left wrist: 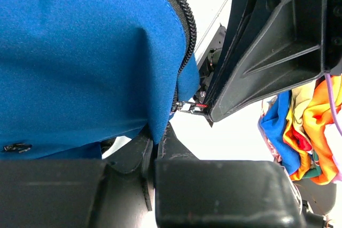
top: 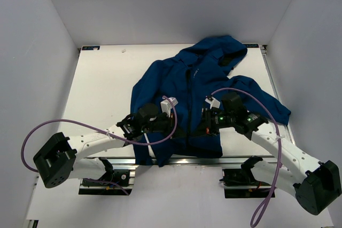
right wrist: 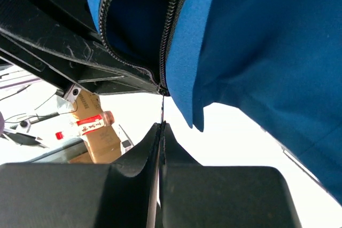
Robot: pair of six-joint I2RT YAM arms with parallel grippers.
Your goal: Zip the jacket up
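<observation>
The left claw is nearly closed, its black fingers pinching the bottom hem corner of the large dark blue soft-fabric hooded jacket. The right claw is fully closed. A thin metal zipper pull at the jacket's hem runs straight into its pinch, so it appears to hold that tab. Above the pull, two rows of black zipper teeth spread apart up the jacket's front, so I judge the closing barely begun. The jacket lies spread on a flat white tabletop, with both claws meeting at the middle of its hem.

The tab is gripped only by its edge and could slip out under a pull. If the hem slides from the left claw, the jacket would ride up and bunch instead of zipping. Loose fabric beside the teeth could also snag.

I cannot tell whether the zipper's pin is seated in the slider, because the folded hem and claws cover it, and from overhead the wrists hide both sets of fingertips
</observation>
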